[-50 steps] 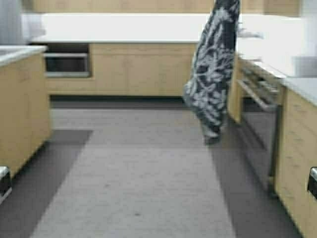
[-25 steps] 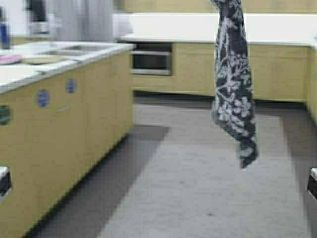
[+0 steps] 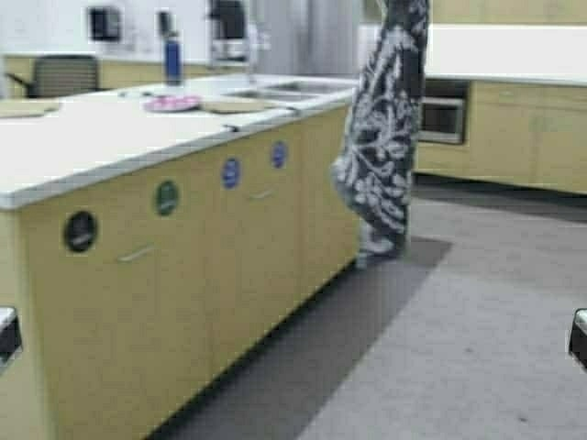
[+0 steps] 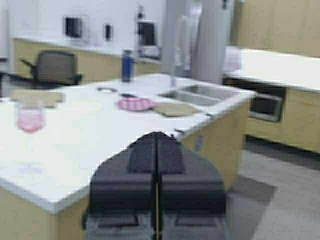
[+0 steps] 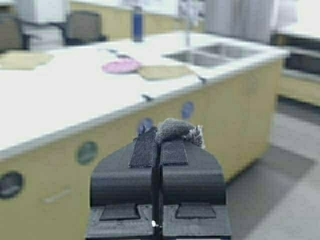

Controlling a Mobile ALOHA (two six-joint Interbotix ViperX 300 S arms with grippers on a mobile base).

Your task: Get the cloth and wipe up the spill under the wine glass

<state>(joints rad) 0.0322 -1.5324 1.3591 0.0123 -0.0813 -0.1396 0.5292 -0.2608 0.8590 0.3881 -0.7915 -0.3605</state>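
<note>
Kitchen island counter, at nine o'clock in the high view: wine glass is stood on it, seen from the left wrist, with a pink plate and sink beyond. Left gripper: jaws are pressed together, nothing held. Cloth, at one o'clock: hung limp beside the island's end. Right gripper: clamped on a tuft of the cloth.

High view looks down from behind; both wrist views face forward, sharing the island counter and sink.
</note>
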